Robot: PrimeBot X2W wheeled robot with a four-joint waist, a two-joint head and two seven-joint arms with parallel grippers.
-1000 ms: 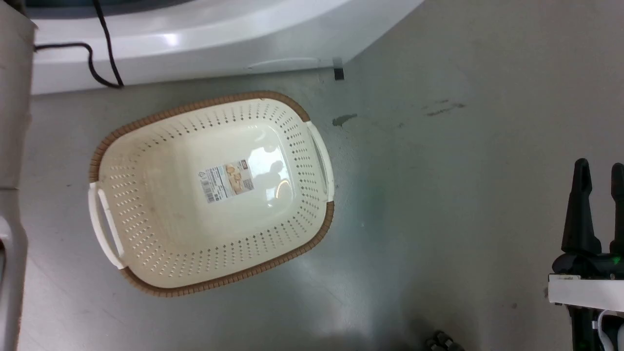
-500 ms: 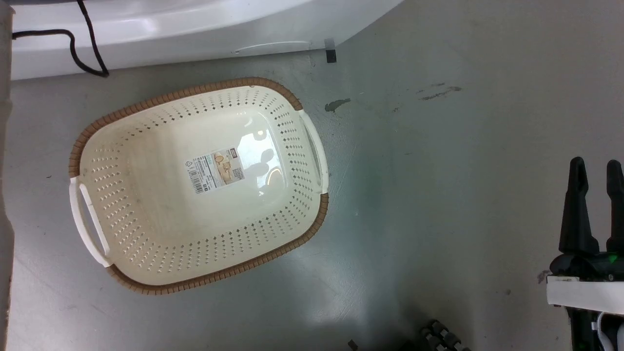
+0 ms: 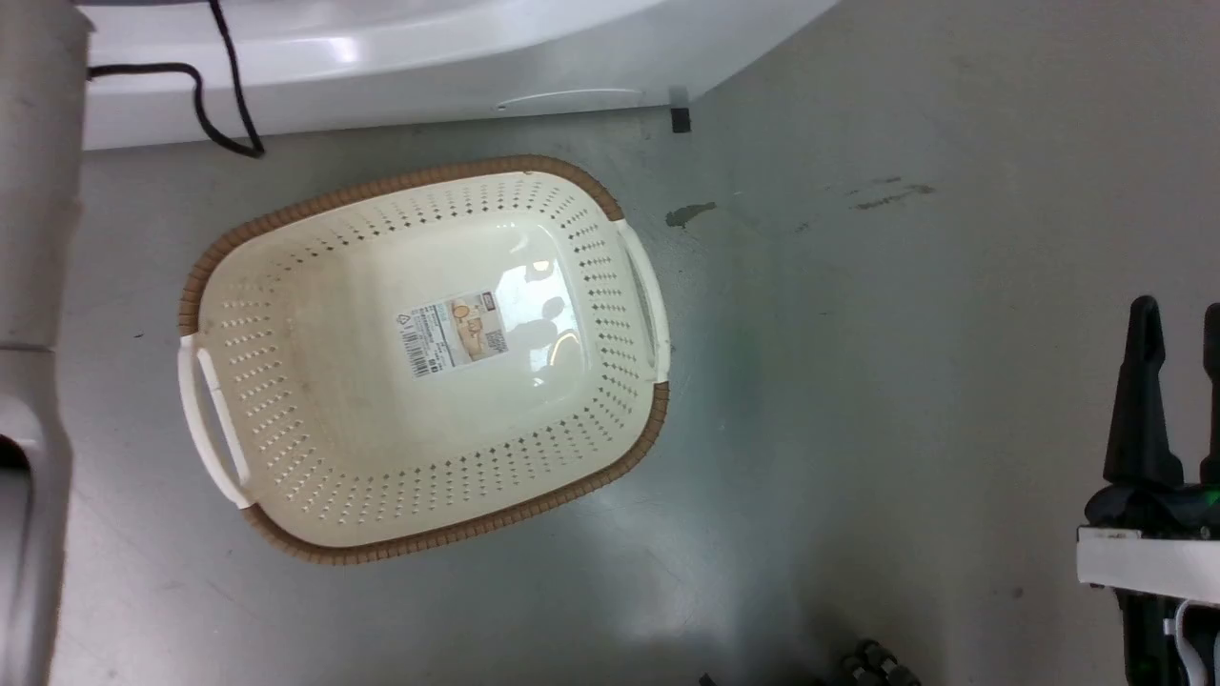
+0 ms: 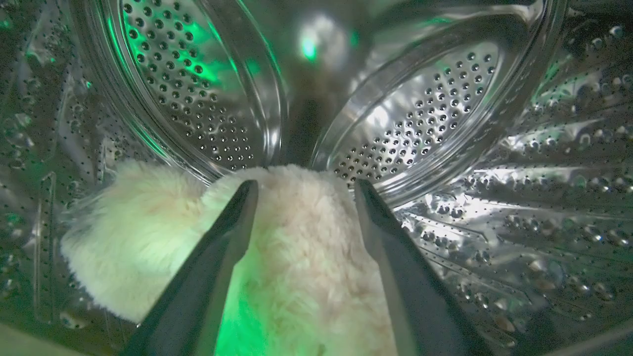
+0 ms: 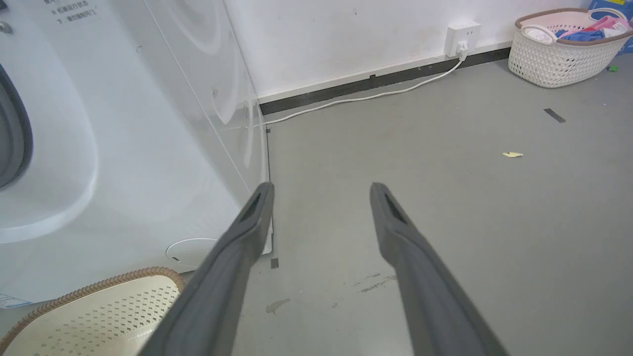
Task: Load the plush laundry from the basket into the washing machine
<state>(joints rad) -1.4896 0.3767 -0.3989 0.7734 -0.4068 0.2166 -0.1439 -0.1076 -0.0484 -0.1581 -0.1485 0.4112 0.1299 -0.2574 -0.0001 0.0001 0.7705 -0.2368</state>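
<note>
L gripper jaws wide over plush laundry in washing machine; R gripper jaws wide.

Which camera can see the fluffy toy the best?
The left wrist view: the plush laundry lies inside the washing machine, between the open left tool's fingers. The head view gives the basket, the right wrist view the machine's white outside.

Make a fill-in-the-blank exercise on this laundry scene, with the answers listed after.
Inside the washing machine, the plush laundry lies in the steel ____.
The basket has a ____ stuck to its bottom.
The left pincer over the plush laundry is ____, not shut.
Missing: drum; label; open.
</note>
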